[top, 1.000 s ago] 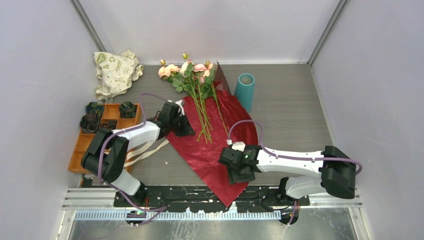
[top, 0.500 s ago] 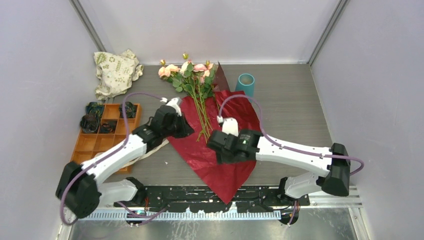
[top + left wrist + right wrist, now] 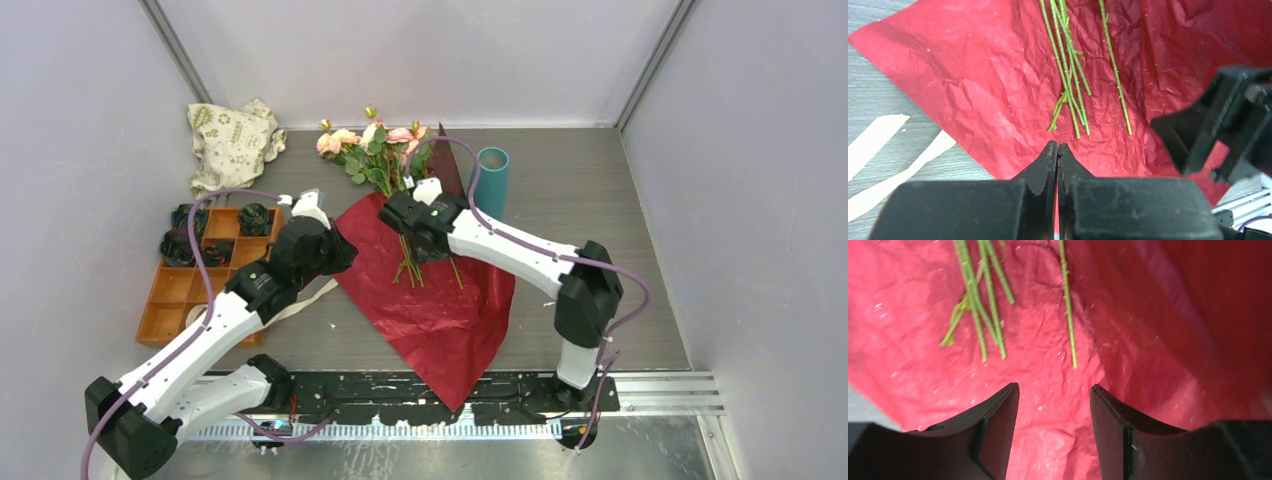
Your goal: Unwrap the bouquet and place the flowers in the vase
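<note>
The flowers (image 3: 385, 150) lie with pink and peach heads toward the back wall, and their green stems (image 3: 1070, 75) run down across the spread dark red wrapping paper (image 3: 440, 310). The teal vase (image 3: 490, 178) stands upright just right of the paper's back corner. My left gripper (image 3: 340, 255) is shut on nothing (image 3: 1057, 147) over the paper's left edge, with the stem ends ahead of it. Above the paper, my right gripper (image 3: 432, 250) hangs open (image 3: 1054, 392), just short of the stem ends (image 3: 993, 347), touching nothing. Cream ribbon (image 3: 300, 298) lies loose left of the paper.
An orange compartment tray (image 3: 170, 300) with dark rosettes sits at the left under my left arm. A white cloth bag with green print (image 3: 230, 140) lies at the back left. Grey walls close in the table on three sides.
My right gripper swung from the paper's near corner toward the back, over the stem ends. My left arm rose and its shut gripper drew slightly left, off the stems.
</note>
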